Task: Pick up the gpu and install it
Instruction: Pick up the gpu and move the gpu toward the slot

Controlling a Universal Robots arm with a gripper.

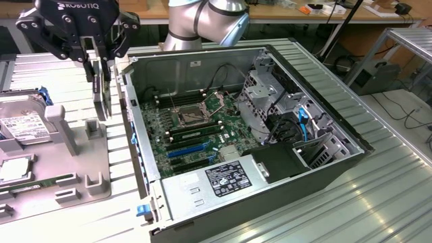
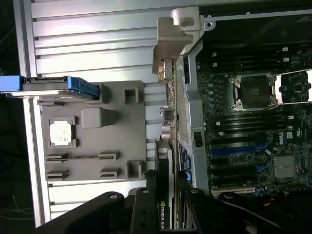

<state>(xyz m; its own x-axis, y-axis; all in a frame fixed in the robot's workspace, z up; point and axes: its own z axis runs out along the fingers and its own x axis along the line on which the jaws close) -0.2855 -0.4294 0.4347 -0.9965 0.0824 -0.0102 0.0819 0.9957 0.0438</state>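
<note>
Silvery ribbed metal table (image 1: pixel 378 202) underneath it all, and on it the big open computer case (image 1: pixel 169 68), side panel off, green motherboard (image 1: pixel 196 126) laid bare with its empty processor socket and rows of slots. On the exterior view's left of the case sits the grey fixture tray (image 1: pixel 88 167), posts and pockets sticking up. Above that tray comes the robot arm (image 1: pixel 202 20), and at its end the black gripper (image 1: pixel 99 63), and yes, it is clamped on the gpu (image 1: pixel 102 98)! The card hangs upright, edge down, over the strip of table between the tray and the case, just beside the case's outer wall and not inside it. From the wrist view the fingers (image 2: pixel 146 200) pinch the black card from both faces, its pale metal bracket at the far end. A hard drive (image 1: pixel 24 126) with a white label rests at the tray's far side.
</note>
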